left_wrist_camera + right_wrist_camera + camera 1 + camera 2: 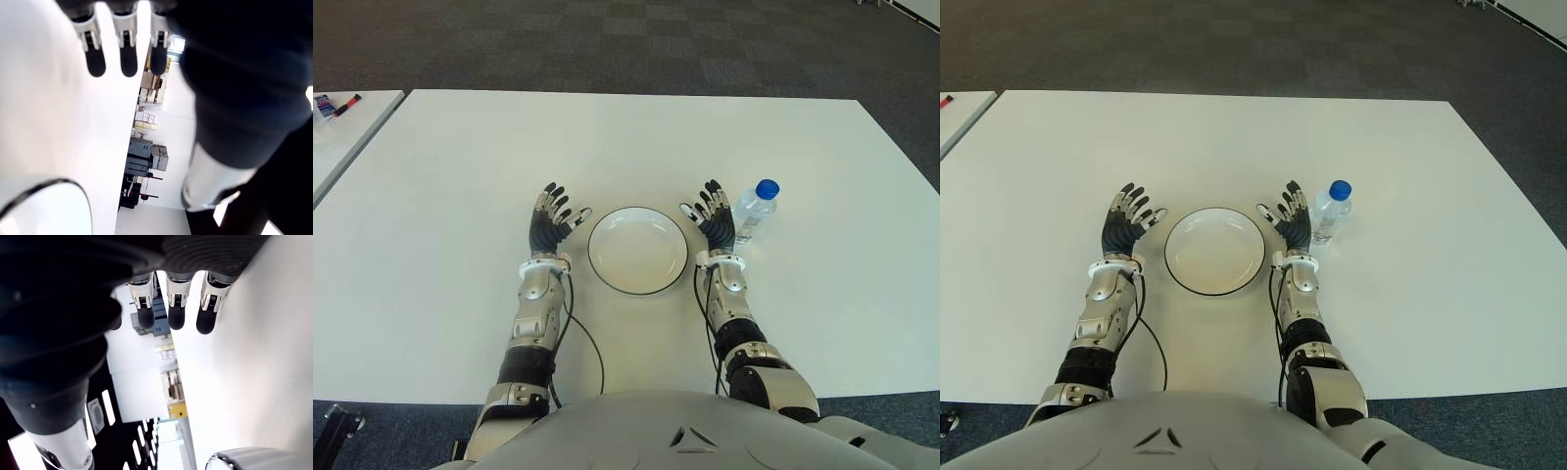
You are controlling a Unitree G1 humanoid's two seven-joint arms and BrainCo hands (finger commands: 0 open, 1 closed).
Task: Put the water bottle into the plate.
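A clear water bottle [754,210] with a blue cap stands upright on the white table [626,137], just right of my right hand [711,211]. That hand is open, fingers spread, holding nothing, between the bottle and the plate. The white plate [637,250] with a dark rim lies at the table's middle and holds nothing. My left hand [550,214] is open too, on the plate's left side. In the right wrist view the fingertips [176,317] are extended and the plate rim [244,458] shows at the corner.
A second white table [337,132] stands at the far left with small items [335,104] on it. Dark carpet [626,44] lies beyond the table's far edge. Black cables [582,338] run along both forearms.
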